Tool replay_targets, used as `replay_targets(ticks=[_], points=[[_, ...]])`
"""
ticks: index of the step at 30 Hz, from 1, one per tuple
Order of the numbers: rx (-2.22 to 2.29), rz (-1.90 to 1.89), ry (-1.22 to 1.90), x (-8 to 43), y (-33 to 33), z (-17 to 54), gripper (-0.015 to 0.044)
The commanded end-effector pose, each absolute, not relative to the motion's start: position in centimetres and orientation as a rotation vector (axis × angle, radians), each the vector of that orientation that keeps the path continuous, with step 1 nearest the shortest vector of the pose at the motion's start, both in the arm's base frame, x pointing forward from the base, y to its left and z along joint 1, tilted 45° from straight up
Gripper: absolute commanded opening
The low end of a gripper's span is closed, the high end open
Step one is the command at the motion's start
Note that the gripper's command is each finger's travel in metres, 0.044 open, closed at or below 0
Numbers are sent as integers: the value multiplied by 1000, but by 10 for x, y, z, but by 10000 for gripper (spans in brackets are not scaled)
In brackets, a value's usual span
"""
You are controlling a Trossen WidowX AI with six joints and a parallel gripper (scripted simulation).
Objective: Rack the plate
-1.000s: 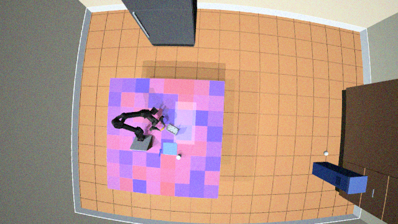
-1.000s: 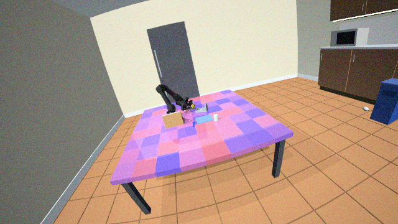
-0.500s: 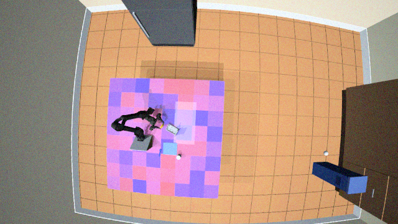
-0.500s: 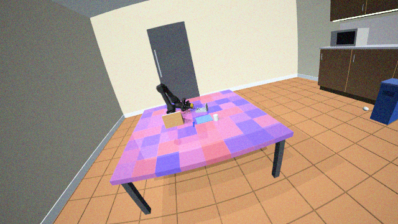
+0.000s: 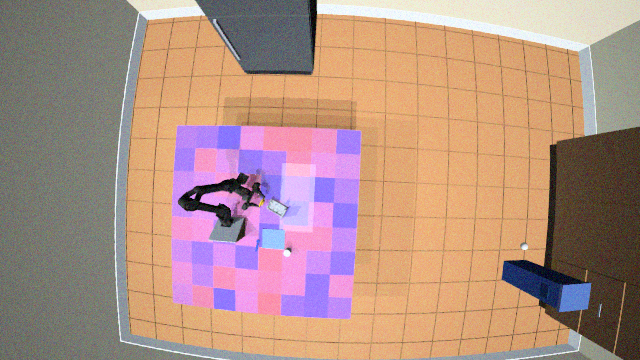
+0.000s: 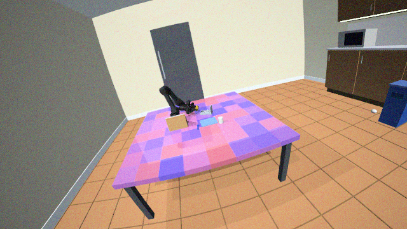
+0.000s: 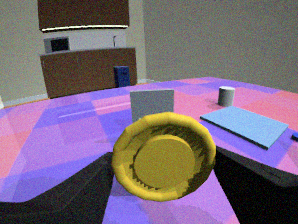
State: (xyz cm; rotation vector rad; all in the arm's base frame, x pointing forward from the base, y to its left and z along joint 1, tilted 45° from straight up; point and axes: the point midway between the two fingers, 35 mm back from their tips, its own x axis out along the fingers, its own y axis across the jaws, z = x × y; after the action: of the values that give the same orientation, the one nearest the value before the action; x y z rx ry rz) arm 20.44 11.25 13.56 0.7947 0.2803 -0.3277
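Observation:
The yellow round plate (image 5: 261, 203) (image 6: 196, 108) (image 7: 165, 162) is on edge between the fingers, its face toward the wrist camera. My gripper (image 5: 259, 201) (image 6: 194, 108) (image 7: 162, 155) is shut on the plate and holds it above the table, beside the dish rack. The grey dish rack (image 5: 278, 206) (image 6: 206, 112) (image 7: 152, 102) stands on the table with a tall panel at its far end. In the wrist view only that panel shows above the plate; the plate hides the rails and slots. The plate is outside the rack, on the arm's side of it.
A light blue board (image 5: 273, 238) (image 6: 208, 121) (image 7: 245, 126) lies right of the rack in the wrist view. A white cup (image 5: 287, 253) (image 6: 220, 120) (image 7: 226, 96) stands beside it. A small blue object (image 6: 198, 127) (image 7: 295, 136) lies near the board. A block (image 6: 177, 123) is near the arm's base.

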Motion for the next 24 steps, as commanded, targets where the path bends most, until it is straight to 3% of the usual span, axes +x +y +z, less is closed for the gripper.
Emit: replay_targets(ticks=[1, 24], points=[[787, -331, 282, 210, 110, 132, 0], [803, -326, 277, 236, 106, 127, 0]])
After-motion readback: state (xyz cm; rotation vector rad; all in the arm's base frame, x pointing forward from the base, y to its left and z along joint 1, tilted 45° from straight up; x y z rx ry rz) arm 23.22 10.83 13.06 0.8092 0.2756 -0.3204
